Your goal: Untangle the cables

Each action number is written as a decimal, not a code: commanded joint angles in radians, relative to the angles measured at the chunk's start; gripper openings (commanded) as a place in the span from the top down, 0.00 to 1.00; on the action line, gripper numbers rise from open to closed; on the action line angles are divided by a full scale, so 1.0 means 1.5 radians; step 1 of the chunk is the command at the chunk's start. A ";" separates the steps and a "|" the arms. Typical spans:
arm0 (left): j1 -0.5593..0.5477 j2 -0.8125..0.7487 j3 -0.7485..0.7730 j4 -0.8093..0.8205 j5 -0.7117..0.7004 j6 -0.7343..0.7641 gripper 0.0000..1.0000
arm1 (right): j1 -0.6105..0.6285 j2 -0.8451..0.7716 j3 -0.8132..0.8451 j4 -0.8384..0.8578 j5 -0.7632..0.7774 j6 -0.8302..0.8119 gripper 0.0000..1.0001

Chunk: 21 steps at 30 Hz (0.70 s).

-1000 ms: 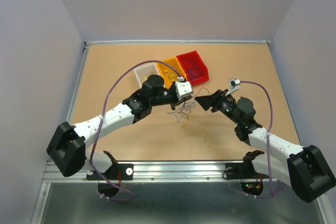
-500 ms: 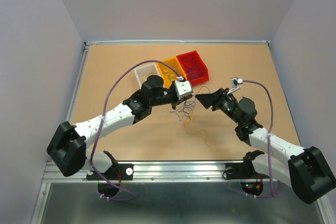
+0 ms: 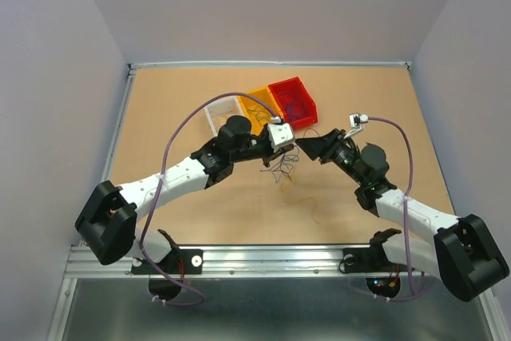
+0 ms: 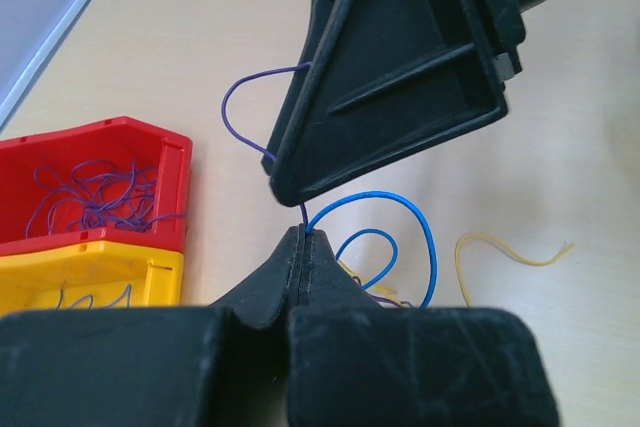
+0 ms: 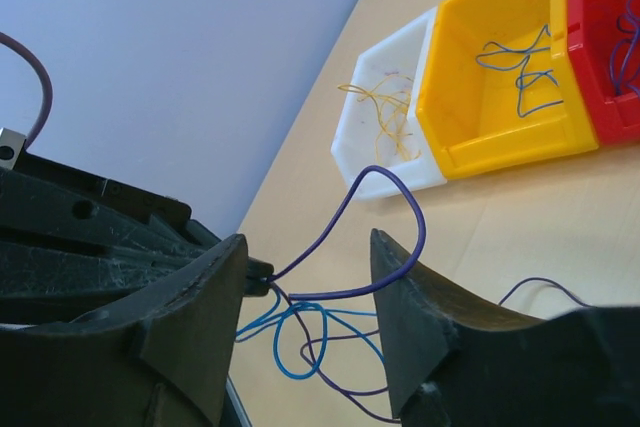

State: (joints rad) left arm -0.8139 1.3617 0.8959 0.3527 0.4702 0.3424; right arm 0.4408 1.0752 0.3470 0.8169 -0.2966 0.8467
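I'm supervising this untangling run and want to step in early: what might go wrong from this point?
1. The left gripper pinches a purple wire and a blue wire together, so a pull may tighten the tangle rather than free it.
2. The right gripper, jaws open around the purple loop, might also catch the blue strands just below.
3. Both grippers' tips sit very close and may collide.

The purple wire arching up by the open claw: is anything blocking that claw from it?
Nothing visible does. The purple wire loops freely between the right gripper's open fingers, while the shut left gripper pinches it farther along.
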 commanded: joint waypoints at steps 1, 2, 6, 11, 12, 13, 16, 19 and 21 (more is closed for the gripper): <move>-0.009 -0.013 -0.008 0.048 -0.001 -0.004 1.00 | 0.009 0.020 0.053 0.058 -0.008 0.016 0.44; -0.009 -0.014 -0.009 0.049 -0.003 -0.003 1.00 | 0.010 0.028 0.055 0.059 -0.006 0.017 0.48; -0.010 -0.019 -0.014 0.056 -0.005 -0.002 1.00 | 0.011 0.039 0.060 0.065 -0.001 0.022 0.50; -0.012 -0.022 -0.018 0.060 -0.011 0.001 1.00 | 0.013 0.044 0.065 0.068 0.000 0.021 0.86; -0.012 -0.022 -0.019 0.061 -0.012 0.001 1.00 | 0.014 0.043 0.063 0.067 0.004 0.021 0.93; -0.012 -0.025 -0.021 0.061 -0.016 0.002 1.00 | 0.014 0.038 0.059 0.067 0.016 0.021 1.00; -0.012 -0.036 -0.027 0.067 -0.023 0.001 1.00 | 0.013 0.029 0.049 0.057 0.030 0.015 0.99; -0.012 -0.061 -0.036 0.073 -0.039 -0.003 1.00 | 0.013 0.018 0.038 0.015 0.061 0.000 0.99; -0.012 -0.082 -0.045 0.076 -0.044 -0.004 1.00 | 0.013 0.006 0.028 0.001 0.082 -0.010 0.99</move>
State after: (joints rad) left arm -0.8246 1.3285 0.8417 0.3923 0.4274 0.3420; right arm 0.4534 1.1271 0.3805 0.8288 -0.2451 0.8680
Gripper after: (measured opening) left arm 0.017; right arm 0.022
